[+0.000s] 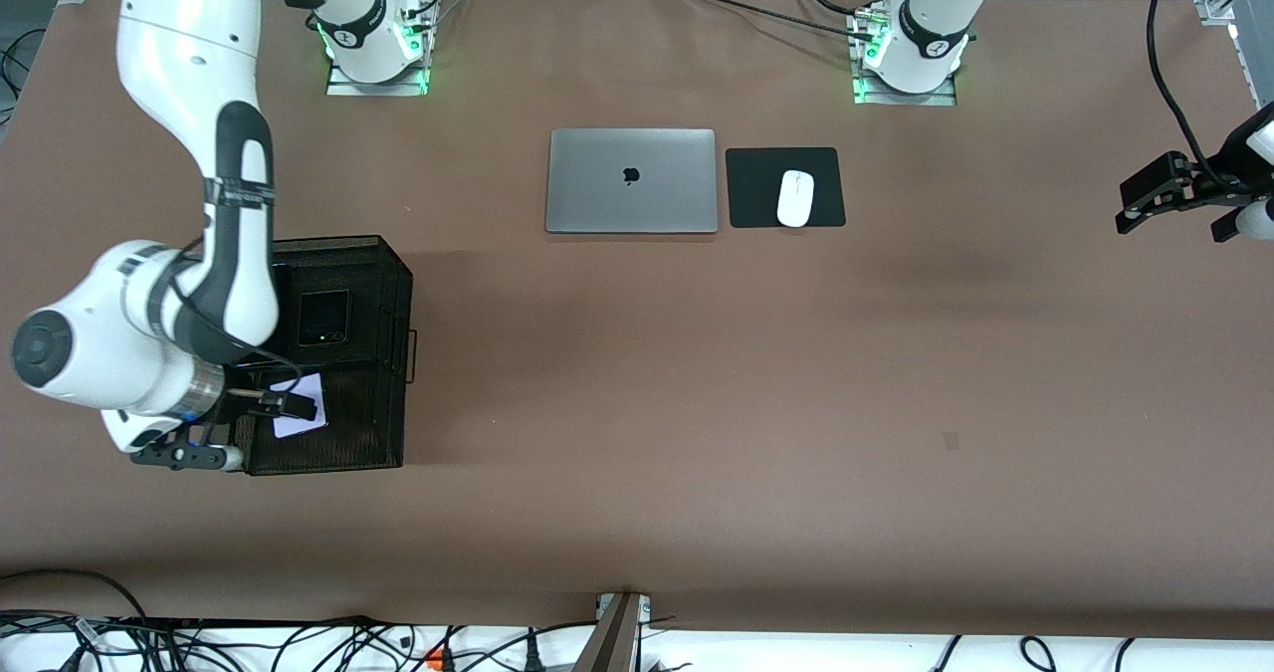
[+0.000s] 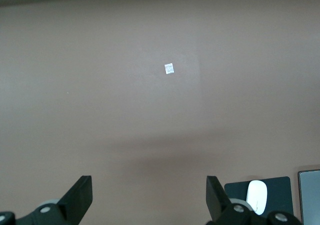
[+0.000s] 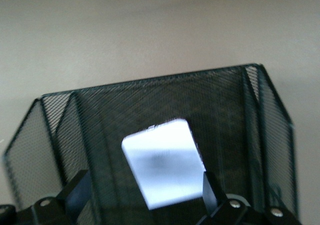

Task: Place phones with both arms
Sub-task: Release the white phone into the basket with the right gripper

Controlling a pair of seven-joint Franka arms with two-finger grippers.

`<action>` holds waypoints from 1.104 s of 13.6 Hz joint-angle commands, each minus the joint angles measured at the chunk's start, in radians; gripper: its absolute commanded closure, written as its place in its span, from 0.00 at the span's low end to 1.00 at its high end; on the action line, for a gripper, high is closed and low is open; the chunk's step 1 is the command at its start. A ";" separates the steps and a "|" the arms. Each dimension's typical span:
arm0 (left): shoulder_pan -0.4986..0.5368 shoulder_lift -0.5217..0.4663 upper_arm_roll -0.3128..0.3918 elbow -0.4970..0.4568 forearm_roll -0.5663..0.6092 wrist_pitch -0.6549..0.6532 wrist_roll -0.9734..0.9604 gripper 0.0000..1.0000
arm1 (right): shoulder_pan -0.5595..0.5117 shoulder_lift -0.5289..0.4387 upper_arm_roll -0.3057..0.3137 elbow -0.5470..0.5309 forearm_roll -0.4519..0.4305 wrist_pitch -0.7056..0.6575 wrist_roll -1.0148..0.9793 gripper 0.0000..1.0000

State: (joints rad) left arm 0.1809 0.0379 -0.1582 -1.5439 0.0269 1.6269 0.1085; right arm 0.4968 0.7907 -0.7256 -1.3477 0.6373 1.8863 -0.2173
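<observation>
A small squarish pale lilac-white phone [image 1: 302, 389] [image 3: 162, 165] lies tilted in the black mesh basket [image 1: 378, 423] [image 3: 150, 100], in the part nearer the front camera. A small squarish black phone [image 1: 323, 317] lies flat in the same basket, farther from the camera. My right gripper [image 1: 294, 405] [image 3: 145, 195] hangs open just over the pale phone, its fingers spread wider than the phone and one fingertip [image 3: 210, 187] beside the phone's edge. My left gripper [image 1: 1125, 209] [image 2: 149, 195] waits open and empty over bare table at the left arm's end.
A closed silver laptop [image 1: 631, 181] lies between the two bases, and beside it a white mouse [image 1: 795, 198] [image 2: 256, 196] rests on a black pad [image 1: 756, 189]. A small white sticker [image 2: 169, 68] marks the brown table [image 1: 697, 403].
</observation>
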 commanded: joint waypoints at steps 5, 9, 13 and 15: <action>0.003 -0.007 0.000 -0.015 0.021 -0.009 0.025 0.00 | -0.040 -0.114 -0.162 0.242 0.033 -0.550 0.108 0.01; 0.011 -0.006 0.000 -0.019 0.021 -0.009 0.025 0.00 | -0.038 -0.212 -0.172 0.243 0.021 -0.618 0.196 0.01; 0.011 -0.004 0.000 -0.019 0.021 -0.009 0.026 0.00 | -0.168 -0.218 0.045 0.389 -0.164 -0.681 0.291 0.01; 0.011 -0.004 -0.001 -0.019 0.021 -0.009 0.026 0.00 | -0.298 -0.286 0.348 0.403 -0.395 -0.674 0.343 0.01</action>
State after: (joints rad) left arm 0.1855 0.0450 -0.1550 -1.5533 0.0277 1.6251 0.1096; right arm 0.3235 0.5517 -0.6149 -0.9900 0.3931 1.2363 0.0736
